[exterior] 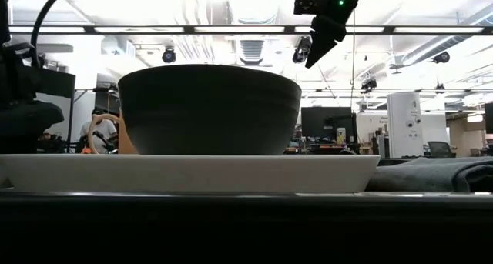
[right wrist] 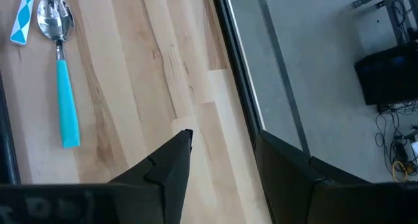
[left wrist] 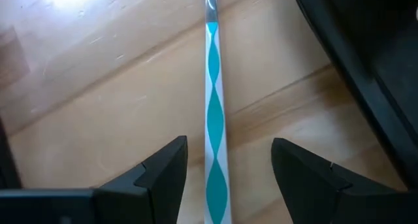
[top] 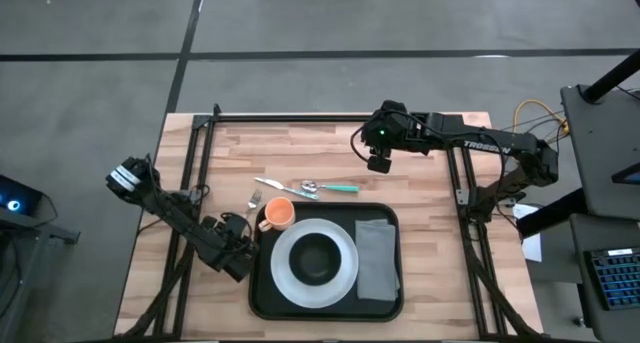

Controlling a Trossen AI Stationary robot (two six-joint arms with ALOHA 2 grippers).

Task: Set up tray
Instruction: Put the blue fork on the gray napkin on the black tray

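The large black rectangular tray with rounded corners lies on the near middle of the wooden slatted surface and carries a white round plate with a dark bowl on it and a grey folded napkin beside the plate. An orange cup stands at the tray's far left corner. The left gripper sits low just left of the tray, jaws open and empty, straddling a white-and-teal patterned utensil handle that lies flat on the surface. The right gripper hangs raised over the far right of the surface, open and empty, well apart from a teal-handled metal spoon. Risk: the thin, flat handle may slip from the jaws or pivot when they close, because the fingers offer little purchase so near the wood. A descent too deep would likely drive the fingertips into the surface. The adjacent tray rim could obstruct the outer finger.
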